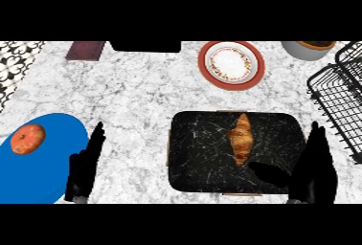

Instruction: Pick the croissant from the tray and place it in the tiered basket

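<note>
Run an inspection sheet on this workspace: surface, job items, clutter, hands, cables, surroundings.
Surface: grey-white marble counter.
Job's things: croissant lies on the black tray, near its middle; wire tiered basket at the right edge, partly cut off.
Clutter: red-orange fruit on a blue plate; red-rimmed plate; grey bowl; dark red block; black object at the far edge.
Hands: left hand open, fingers up, beside the blue plate; right hand open at the tray's right edge, thumb over the tray near the croissant's near end. Neither holds anything.
Cables: nothing seen.
Surroundings: patterned tiles at upper left.
</note>
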Robot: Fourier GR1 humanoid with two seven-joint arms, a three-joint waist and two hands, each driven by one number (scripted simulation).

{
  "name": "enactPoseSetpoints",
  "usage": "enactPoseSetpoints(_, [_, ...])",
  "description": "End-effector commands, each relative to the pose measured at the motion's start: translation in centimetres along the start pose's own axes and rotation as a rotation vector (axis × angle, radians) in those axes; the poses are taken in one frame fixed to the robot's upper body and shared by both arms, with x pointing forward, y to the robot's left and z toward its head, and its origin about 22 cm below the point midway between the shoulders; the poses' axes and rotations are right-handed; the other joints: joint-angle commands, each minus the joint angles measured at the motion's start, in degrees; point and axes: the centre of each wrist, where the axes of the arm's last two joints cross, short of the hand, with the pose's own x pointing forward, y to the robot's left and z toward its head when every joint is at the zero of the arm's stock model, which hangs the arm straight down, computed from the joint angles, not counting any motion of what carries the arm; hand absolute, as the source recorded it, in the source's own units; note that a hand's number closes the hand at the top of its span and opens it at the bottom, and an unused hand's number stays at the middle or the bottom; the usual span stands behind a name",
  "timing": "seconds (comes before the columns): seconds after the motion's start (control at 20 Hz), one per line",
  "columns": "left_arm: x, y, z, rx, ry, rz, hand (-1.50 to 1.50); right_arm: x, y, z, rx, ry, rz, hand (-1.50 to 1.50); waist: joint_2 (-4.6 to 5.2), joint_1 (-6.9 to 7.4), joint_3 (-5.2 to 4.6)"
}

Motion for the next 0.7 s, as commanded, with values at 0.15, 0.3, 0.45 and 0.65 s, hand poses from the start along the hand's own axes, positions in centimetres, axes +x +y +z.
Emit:
enactPoseSetpoints(0.15, [-0.2, -0.7, 0.3, -0.010, 0.016, 0.002, 0.00, 4.9, 2.3, 0.7, 0.071, 0.232, 0.230, -1.50, 0.09, -0.32, 0.14])
enactPoseSetpoints(0.3, [0.2, -0.6, 0.1, -0.005, 0.016, -0.004, 0.00, 5.9, 3.4, 0.1, 0.090, 0.235, 0.260, -1.50, 0.12, -0.04, 0.21])
enactPoseSetpoints(0.45, [-0.5, -1.4, 0.0, 0.016, 0.034, 0.022, 0.00, 6.5, 2.7, -0.3, 0.124, 0.236, 0.251, -1.50, -0.09, -1.18, 0.27])
enactPoseSetpoints(0.65, [0.6, -0.1, -0.6, 0.032, 0.010, 0.005, 0.00, 7.6, 3.5, -1.2, 0.147, 0.245, 0.247, -1.50, -0.16, -0.90, 0.33])
